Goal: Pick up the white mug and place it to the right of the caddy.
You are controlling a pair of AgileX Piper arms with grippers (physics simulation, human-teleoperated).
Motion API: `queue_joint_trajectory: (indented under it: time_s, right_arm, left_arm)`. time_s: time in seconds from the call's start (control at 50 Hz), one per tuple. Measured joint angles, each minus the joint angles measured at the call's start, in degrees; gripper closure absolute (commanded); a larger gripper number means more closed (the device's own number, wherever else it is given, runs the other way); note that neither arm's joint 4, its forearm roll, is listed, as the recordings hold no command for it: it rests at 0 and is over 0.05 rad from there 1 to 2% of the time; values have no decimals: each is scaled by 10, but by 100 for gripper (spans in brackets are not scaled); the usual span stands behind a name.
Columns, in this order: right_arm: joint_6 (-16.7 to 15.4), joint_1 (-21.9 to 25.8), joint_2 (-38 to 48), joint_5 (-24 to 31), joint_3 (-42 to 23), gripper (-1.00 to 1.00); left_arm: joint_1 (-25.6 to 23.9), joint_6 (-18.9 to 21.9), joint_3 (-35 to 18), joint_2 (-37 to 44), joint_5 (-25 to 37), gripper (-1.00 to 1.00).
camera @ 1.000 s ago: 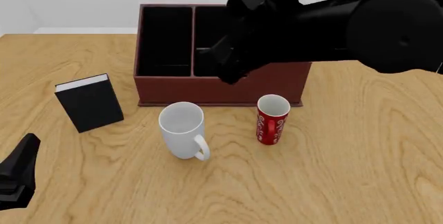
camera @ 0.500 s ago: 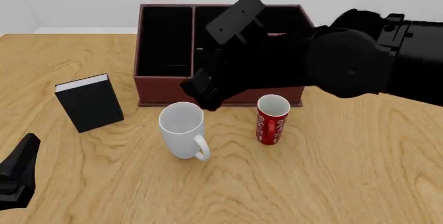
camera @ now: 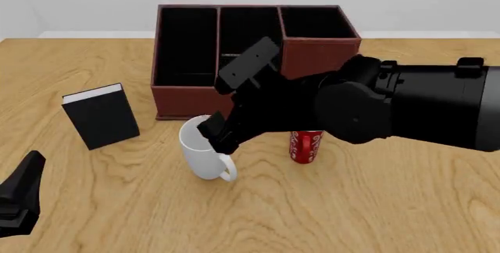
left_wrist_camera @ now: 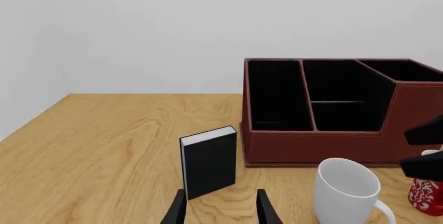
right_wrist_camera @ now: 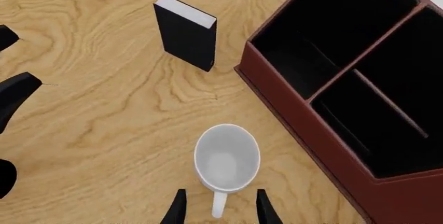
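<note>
Nearest the camera, the left claw (camera: 20, 203) sits low at the table's front left corner, matte black, its two thin fingers (left_wrist_camera: 178, 211) spread apart and holding nothing. The table (camera: 390, 206) is pale wood with bold swirling grain. Next out, the white mug (camera: 205, 150) stands upright in the middle, glossy, tapered, its loop handle pointing toward the camera. The right claw (camera: 215, 133) hovers right over its rim, fingers parted on either side of the handle in the right wrist view, gripping nothing; the bulky black right arm (camera: 390, 109) sweeps in behind it. Just beside the mug to the right, a slim red mug (camera: 305, 146) with white pattern, half hidden by that arm. Off to the left, a small black book (camera: 100, 115) with white page edges, standing upright. Farthest back, the caddy (camera: 187, 98): a big boxy reddish-brown organiser, black-lined compartments, right end section taller.
</note>
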Motion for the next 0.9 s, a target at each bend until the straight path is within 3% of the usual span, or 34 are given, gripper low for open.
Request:
queue_joint_trajectory:
  time_s: [0.9]
  right_arm:
    - [55,-7,60,-74,60,-100]
  left_arm:
    - [0,0,0,0,0,-100]
